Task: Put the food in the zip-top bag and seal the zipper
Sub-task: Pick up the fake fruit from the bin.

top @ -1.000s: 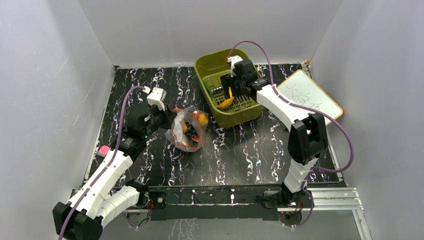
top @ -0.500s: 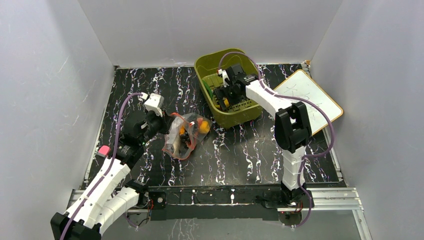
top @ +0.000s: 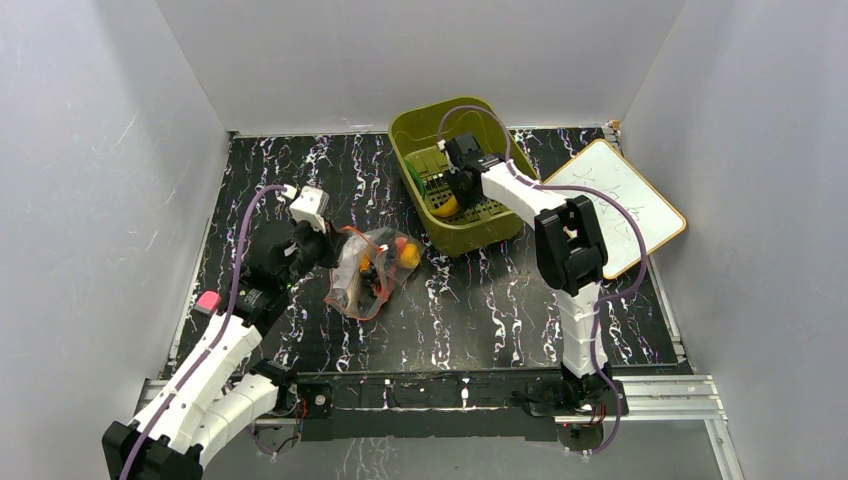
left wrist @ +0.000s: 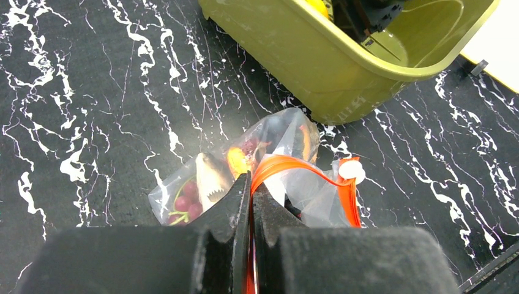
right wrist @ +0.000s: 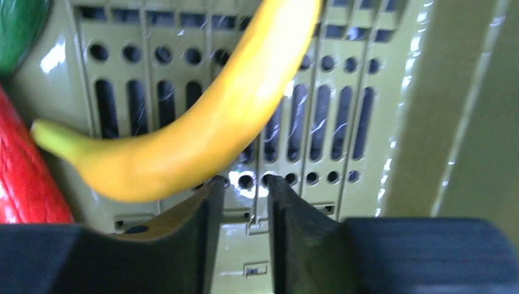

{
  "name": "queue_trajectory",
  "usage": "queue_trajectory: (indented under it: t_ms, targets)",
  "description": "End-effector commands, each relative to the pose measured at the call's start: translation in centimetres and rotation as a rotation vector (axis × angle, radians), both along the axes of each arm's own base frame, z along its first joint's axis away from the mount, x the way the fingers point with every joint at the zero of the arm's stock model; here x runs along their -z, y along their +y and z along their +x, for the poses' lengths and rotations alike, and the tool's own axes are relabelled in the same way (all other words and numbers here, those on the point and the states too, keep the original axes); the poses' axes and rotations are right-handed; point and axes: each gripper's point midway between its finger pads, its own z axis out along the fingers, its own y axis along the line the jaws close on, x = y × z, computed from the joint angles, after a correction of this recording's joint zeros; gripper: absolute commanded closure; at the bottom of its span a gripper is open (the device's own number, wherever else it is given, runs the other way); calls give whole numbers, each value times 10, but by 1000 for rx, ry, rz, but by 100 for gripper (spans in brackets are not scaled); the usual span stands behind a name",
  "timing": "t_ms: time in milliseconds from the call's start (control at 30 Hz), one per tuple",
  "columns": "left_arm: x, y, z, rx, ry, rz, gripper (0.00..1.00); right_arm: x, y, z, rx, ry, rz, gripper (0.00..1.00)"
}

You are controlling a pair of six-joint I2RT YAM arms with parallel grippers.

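Left gripper: clenched on the zipper, pinching the red-orange strip at the mouth.
Zip-top bag: lying on the marbled table, just left of the basket, mouth gaping.
Done: grape bunch and orange pieces are inside the bag.
Right gripper: down in the basket, jaws a narrow gap apart, nothing between them.
Banana: on the basket floor, touching the left fingertip.
Left: banana, a red piece, a green piece, then sealing.
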Motion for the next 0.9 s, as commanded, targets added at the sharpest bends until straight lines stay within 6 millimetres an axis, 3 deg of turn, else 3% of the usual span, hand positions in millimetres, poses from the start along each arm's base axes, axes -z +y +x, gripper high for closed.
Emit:
queue_trajectory:
  t_ms: [0, 233, 600, 767, 867]
  targets:
    - [6, 3, 4, -18, 2, 26, 100, -64, -10, 46, 104, -299, 9, 76]
    - [11, 1, 7, -19, 20, 26, 100, -81, -6, 64, 105, -396, 105, 85]
    - [11, 1, 10, -21, 15, 30, 100, -101, -3, 78, 106, -399, 269, 90]
    - [11, -1, 10, -6, 13, 36, 100, -109, -2, 80, 94, -367, 344, 88]
    - [11, -1, 10, -2, 10, 40, 100, -108, -1, 78, 93, -344, 344, 76]
